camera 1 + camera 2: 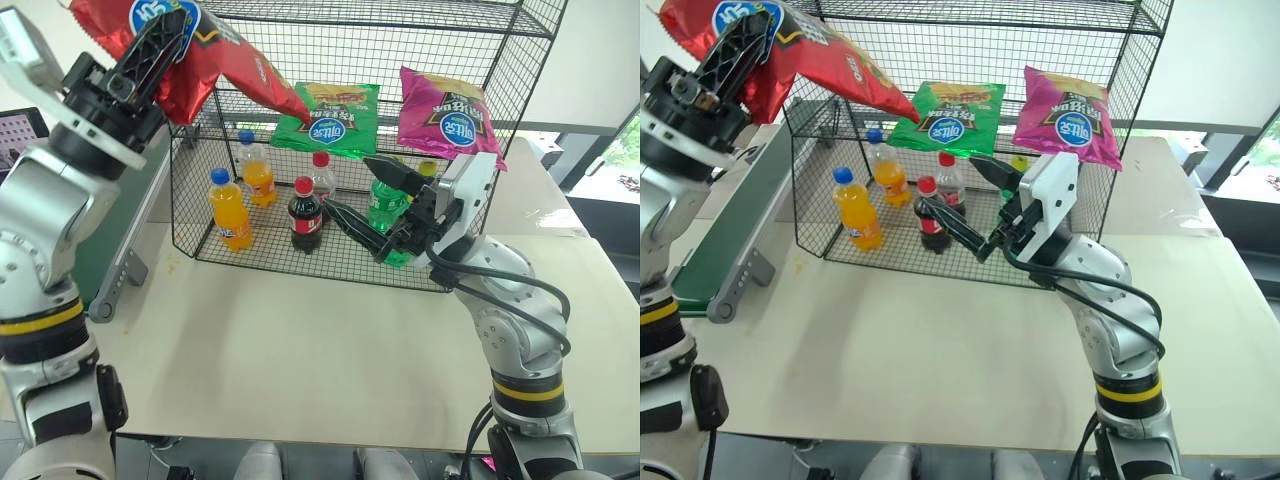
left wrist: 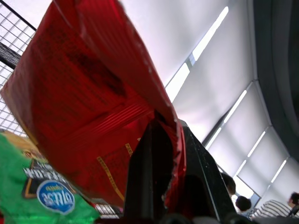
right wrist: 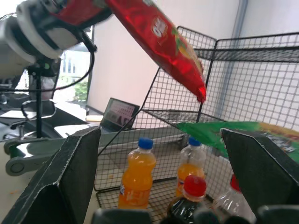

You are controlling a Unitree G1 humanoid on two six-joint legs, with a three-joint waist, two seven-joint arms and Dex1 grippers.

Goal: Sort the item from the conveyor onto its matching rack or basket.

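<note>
Left gripper (image 1: 160,45) raised high at upper left, jaws clamped on the red bag (image 1: 215,60). Bag hangs in the air in front of the rack (image 1: 440,35), its far corner reaching the middle shelf's front edge, just over the green bag (image 1: 330,120). Green bag and magenta bag (image 1: 445,115) lie on that middle shelf, both overhanging its front edge a bit; shelf space left of the green bag looks free under the red bag's tip.

Right gripper (image 1: 365,205) sits low in front of the rack's bottom tier, jaws wide apart, holding nothing, near the green bottle (image 1: 385,205). Bottom tier holds two orange bottles (image 1: 230,210), a cola bottle (image 1: 305,215), a clear bottle with red cap (image 1: 322,172), all upright in front of the back mesh.

Conveyor (image 1: 725,235) runs along the left edge of the surface (image 1: 300,350), its roller end just beside the rack's left corner. Surface in front of the rack is bare and wide open. Right of the rack, open surface too.
</note>
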